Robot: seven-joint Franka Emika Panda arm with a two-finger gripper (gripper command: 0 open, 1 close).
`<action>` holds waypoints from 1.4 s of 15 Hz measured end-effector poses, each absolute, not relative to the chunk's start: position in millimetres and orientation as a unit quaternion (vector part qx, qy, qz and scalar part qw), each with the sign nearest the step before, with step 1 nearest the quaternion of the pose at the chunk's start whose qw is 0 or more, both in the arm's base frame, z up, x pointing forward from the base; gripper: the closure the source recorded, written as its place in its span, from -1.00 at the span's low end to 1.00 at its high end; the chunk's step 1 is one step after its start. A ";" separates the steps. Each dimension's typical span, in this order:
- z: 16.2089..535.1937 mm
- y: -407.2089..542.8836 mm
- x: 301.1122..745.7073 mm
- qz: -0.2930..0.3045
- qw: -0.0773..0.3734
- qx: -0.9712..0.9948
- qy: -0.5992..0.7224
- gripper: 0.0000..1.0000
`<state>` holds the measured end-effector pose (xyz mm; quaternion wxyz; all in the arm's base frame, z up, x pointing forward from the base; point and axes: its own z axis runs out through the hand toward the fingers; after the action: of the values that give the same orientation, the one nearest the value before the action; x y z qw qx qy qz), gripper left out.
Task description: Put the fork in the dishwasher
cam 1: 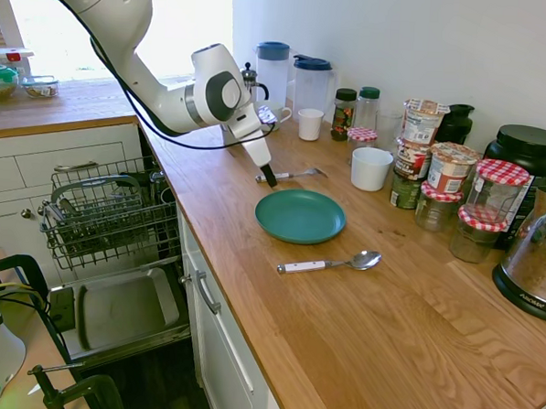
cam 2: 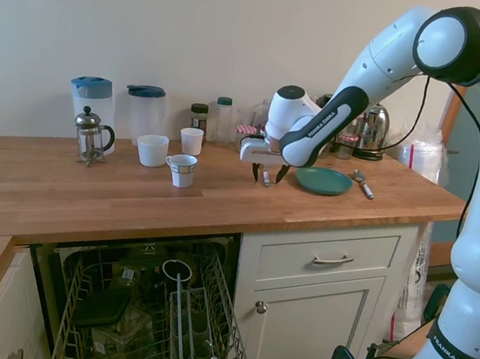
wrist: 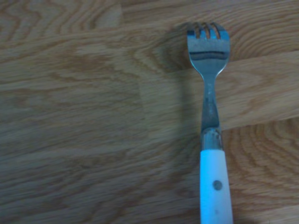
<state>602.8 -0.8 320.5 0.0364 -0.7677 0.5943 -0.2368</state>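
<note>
Down low over the table (cam 1: pixel 358 337) is the robot's hand (cam 2: pixel 268 174), right above the white end of the fork (cam 1: pixel 291 175). Its two dark fingers (cam 2: pixel 255 171) are spread apart, one on each side of the fork's handle, and I think they are not squeezing it yet. So the hand holds nothing.

The fork lies flat on the wood, just past the far edge of the teal plate (cam 1: pixel 301 215). Its silver prongs point away from the hand. From up close you can see it is all on the table, with its shadow beside it.

A spoon (cam 1: pixel 329 262) with a white handle lies on the near side of the plate. That one is not the job.

The dishwasher (cam 2: pixel 150 309) is open, down below the table, to the left of the white drawers (cam 2: pixel 328 259). Its grey racks (cam 1: pixel 108 214) are pulled out and its door (cam 1: pixel 121 311) is down.

Not much is done so far, I think. The hand must pinch the fork, lift it, carry it over the table's edge and drop it in a rack.
</note>
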 end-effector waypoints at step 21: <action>386.0 -1.2 574.3 -0.173 0.065 -0.808 0.559 1.00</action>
<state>574.3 -1.2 386.0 0.0649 -0.8082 0.5593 -0.1727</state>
